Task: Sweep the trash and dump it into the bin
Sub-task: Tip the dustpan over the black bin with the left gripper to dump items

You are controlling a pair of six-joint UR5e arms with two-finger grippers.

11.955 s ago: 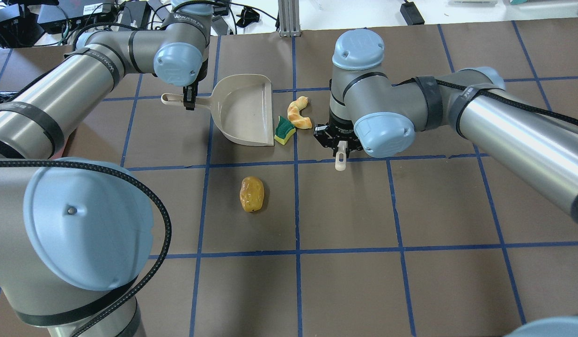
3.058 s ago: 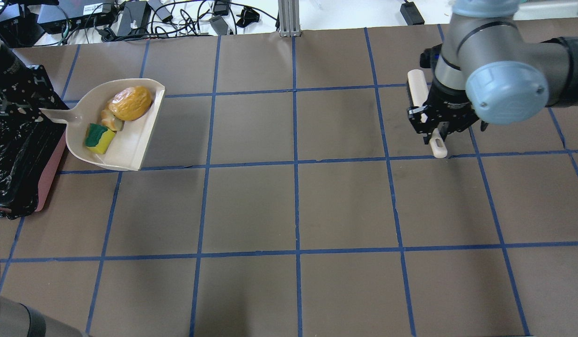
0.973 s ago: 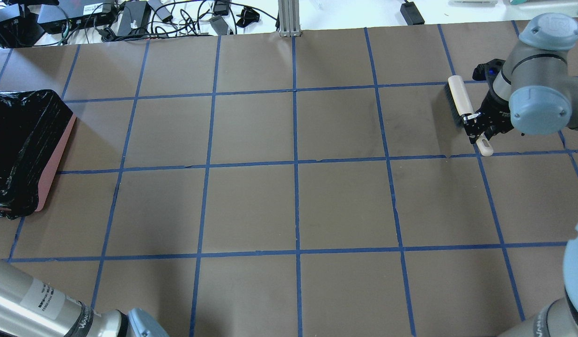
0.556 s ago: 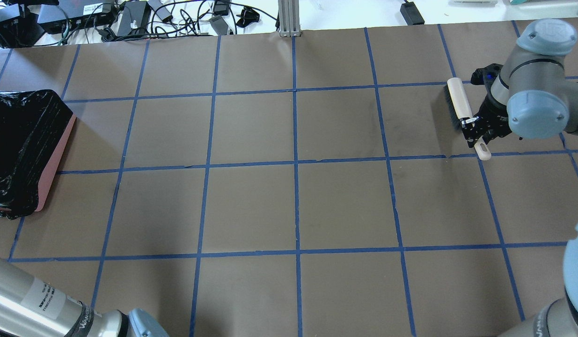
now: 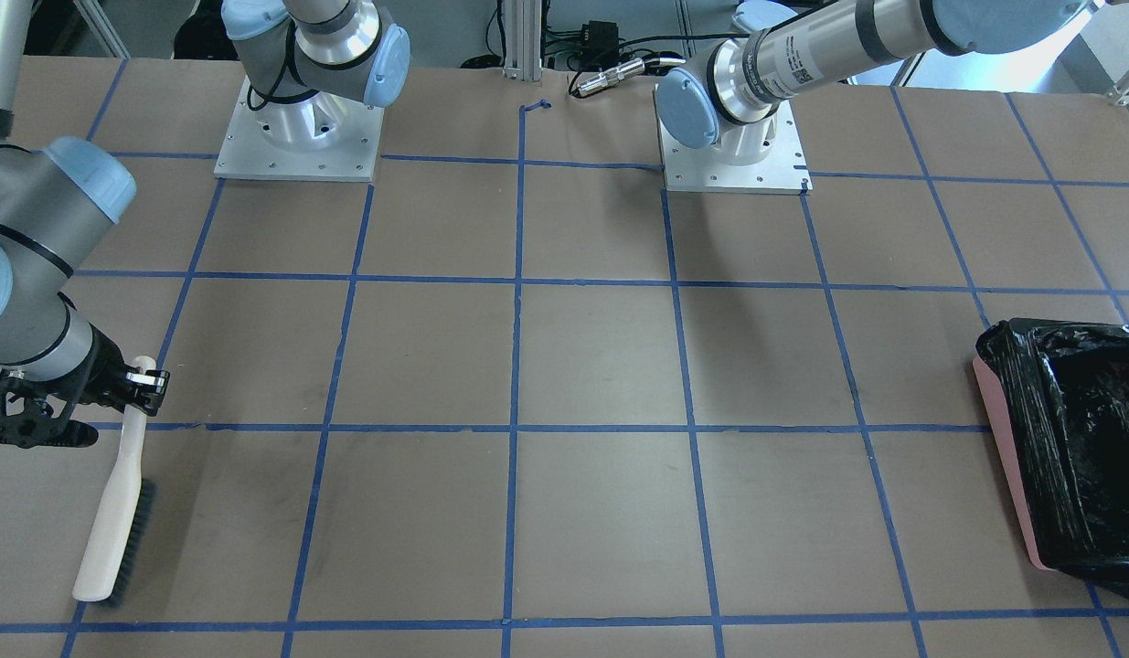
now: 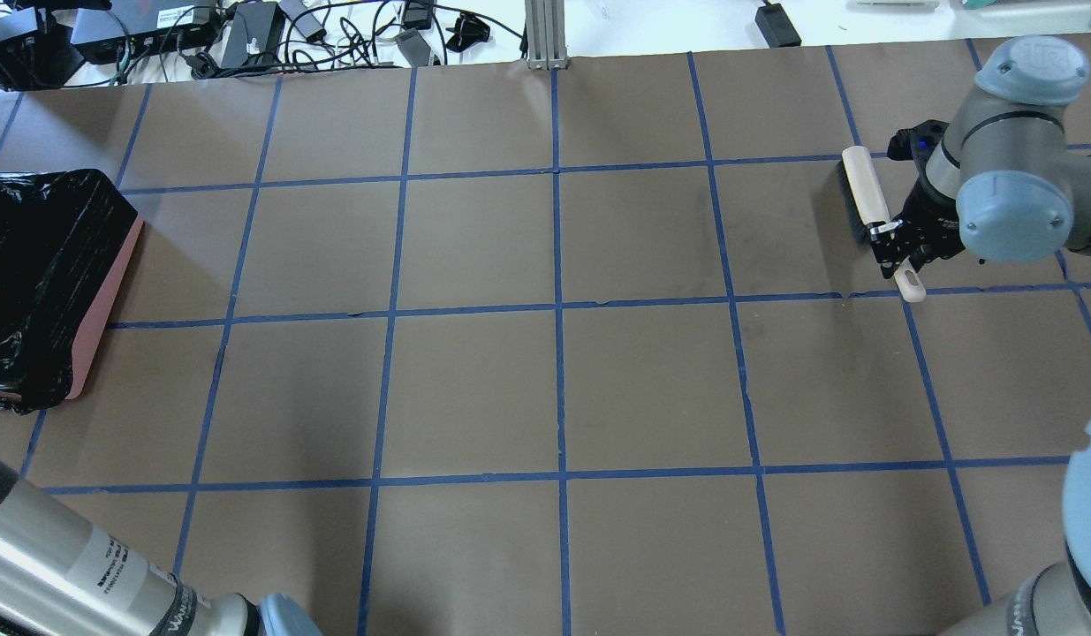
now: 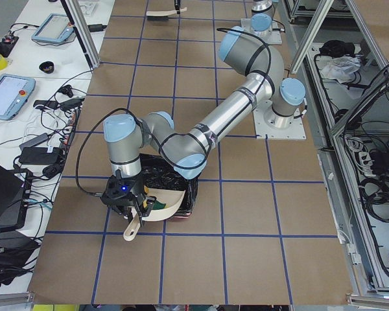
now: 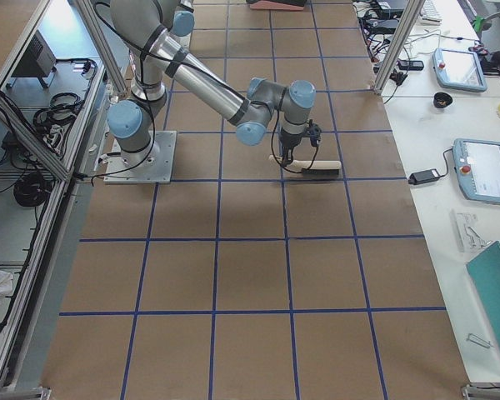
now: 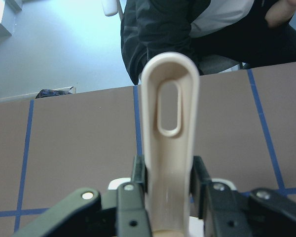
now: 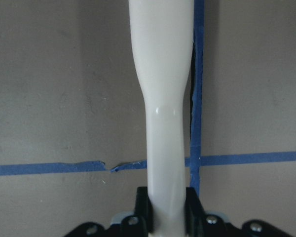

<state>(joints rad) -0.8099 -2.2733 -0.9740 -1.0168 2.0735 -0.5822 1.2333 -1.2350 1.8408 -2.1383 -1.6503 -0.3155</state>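
Note:
The bin [image 6: 103, 291], pink-sided with a black bag, stands at the table's left edge, and also shows in the front view [image 5: 1007, 457]. In the left side view my left gripper [image 7: 133, 206] holds the beige dustpan [image 7: 165, 201] tilted over the bin [image 7: 189, 194]. The left wrist view shows my left gripper [image 9: 168, 173] shut on the dustpan handle [image 9: 168, 98]. The trash does not show clearly in any view. My right gripper [image 6: 898, 254] is shut on the handle of a cream brush [image 6: 863, 196] at the far right, low over the table. The handle [image 10: 165, 98] shows between its jaws.
Brown paper with blue tape lines covers the table [image 6: 554, 389]. Cables and boxes lie beyond the far edge [image 6: 245, 35]. A person sits beyond the table's end in the left wrist view [image 9: 187, 29]. Both arm bases are bolted on at the robot side [image 5: 299, 128].
The trash went from the table into the dustpan, which my left gripper carried out of the overhead view to the bin. My right gripper and brush are now still.

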